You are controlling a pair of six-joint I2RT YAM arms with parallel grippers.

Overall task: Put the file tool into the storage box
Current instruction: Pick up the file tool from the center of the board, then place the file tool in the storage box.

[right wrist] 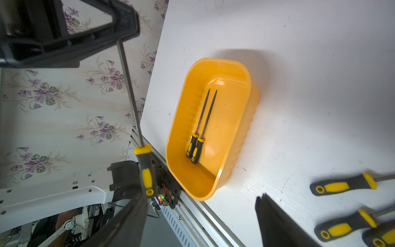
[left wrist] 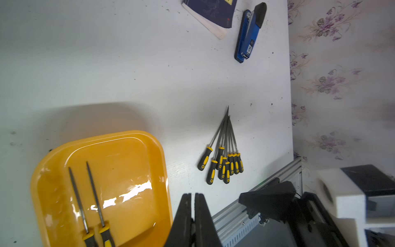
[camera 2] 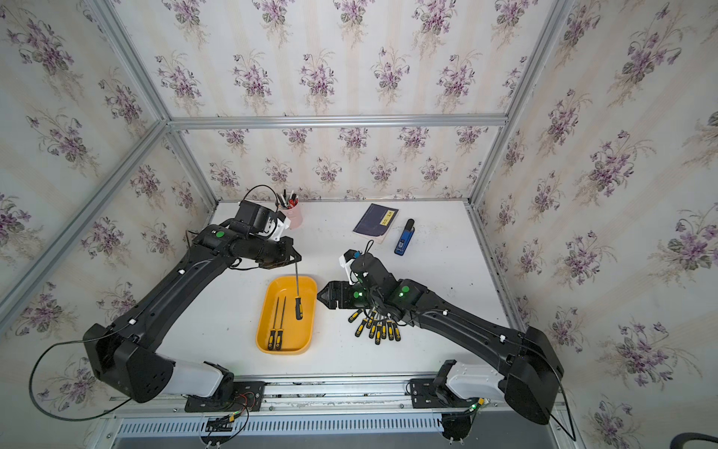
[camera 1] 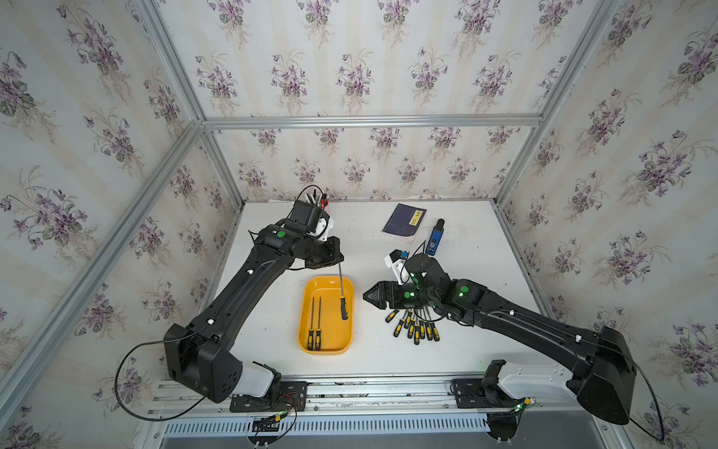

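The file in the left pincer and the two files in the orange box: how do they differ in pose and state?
The held file is gripped at its metal tip by the left pincer; the two lying files are free. The held file hangs in the air, handle end free; the two lying files rest flat, side by side, in the storage box. All have black-and-yellow handles.

walls: cream striped wallpaper (camera 1: pixel 349 77), purple flower sprigs, on three sides | frame: aluminium bars (camera 1: pixel 369 121) along wall edges and corners | furniture: white table (camera 1: pixel 447 361), speckled with small dark marks | front edge: slotted metal strip (camera 1: pixel 349 427) | light: bright, even, soft shadows
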